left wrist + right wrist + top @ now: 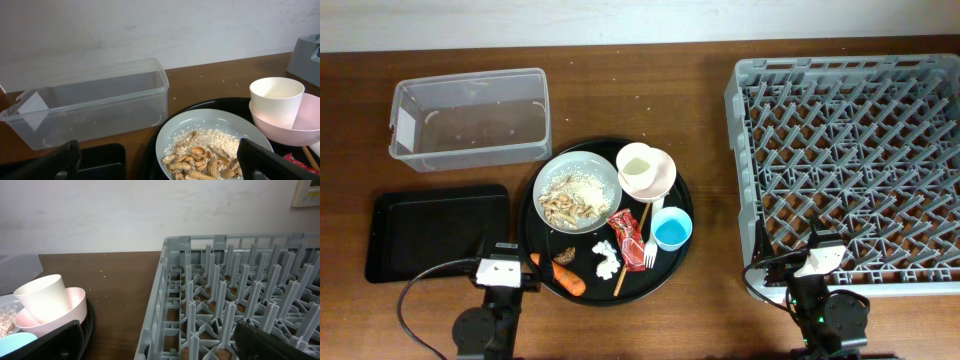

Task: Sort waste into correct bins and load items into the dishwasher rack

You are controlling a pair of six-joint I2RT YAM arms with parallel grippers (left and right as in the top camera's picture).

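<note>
A round black platter holds a white bowl of rice and peanut shells, a white cup standing inside a pink cup, a blue cup, a white fork, a red wrapper, a tissue, a brown lump and a carrot. The clear tub and black tray lie at the left. The grey rack stands at the right. My left gripper is open and empty before the bowl. My right gripper is open and empty at the rack's near left corner.
A thin wooden stick lies across the platter beside the wrapper. A strip of bare brown table runs between platter and rack. A pale wall stands behind the table. The tub looks empty in the left wrist view.
</note>
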